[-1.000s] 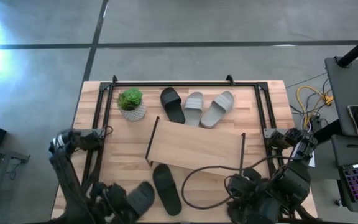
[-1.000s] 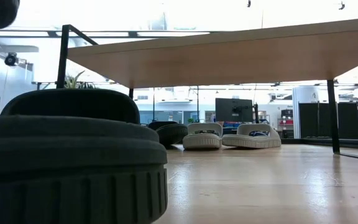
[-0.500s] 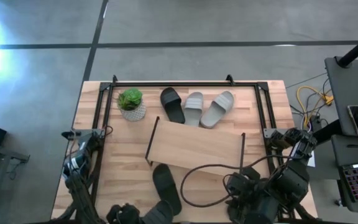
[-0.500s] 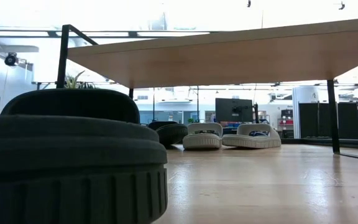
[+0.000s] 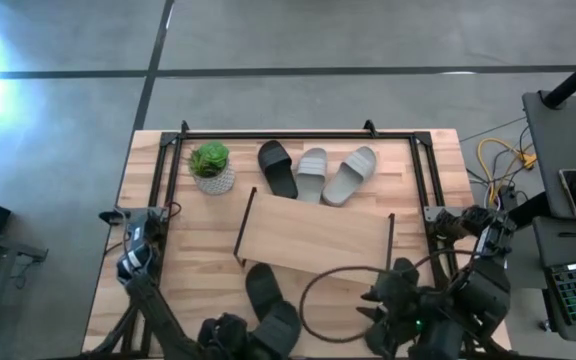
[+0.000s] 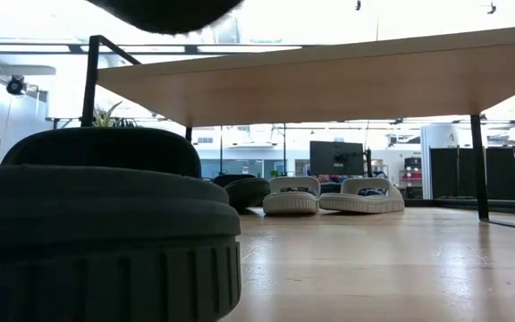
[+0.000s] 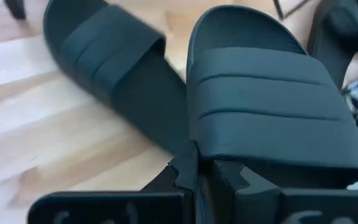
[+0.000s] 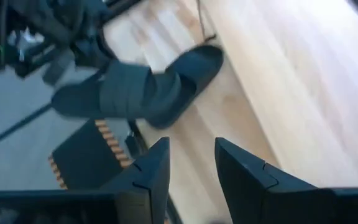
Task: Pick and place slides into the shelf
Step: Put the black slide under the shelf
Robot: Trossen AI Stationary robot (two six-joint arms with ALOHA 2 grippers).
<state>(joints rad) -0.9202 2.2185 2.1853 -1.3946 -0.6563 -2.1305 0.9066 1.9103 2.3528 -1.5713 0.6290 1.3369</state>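
Note:
The shelf (image 5: pixel 313 235) stands mid-table. My left gripper (image 5: pixel 230 336) is at the near edge, shut on a dark slide (image 5: pixel 278 328) that also shows in the left wrist view (image 7: pixel 272 106). Another dark slide (image 5: pixel 260 284) lies flat on its sole just beyond it and fills the low view's foreground (image 6: pixel 105 224). One black slide (image 5: pixel 278 168) and two light grey slides (image 5: pixel 311 173) (image 5: pixel 351 175) lie behind the shelf. My right gripper (image 8: pixel 191 163) is open and empty at the near right. My left gripper pinches the dark slide at its sole edge beside the strap (image 7: pixel 199 154), at the end nearest the wrist, between its two shut fingers. The fingers lie roughly along the slide. The slide is strap up, its far end over the other dark slide; the place of contact is partly hidden by the fingers.
A small potted plant (image 5: pixel 211 166) stands at the far left. Black rails (image 5: pixel 298 133) frame the tabletop. A looped black cable (image 5: pixel 338 300) lies near my right arm. Bare wood shows at the left (image 5: pixel 193 250) and under the shelf (image 6: pixel 374 268).
My left gripper has carried the dark slide along the near edge toward the table's right, from left of the lying slide to over its near end. My right arm has shifted a little at the near right.

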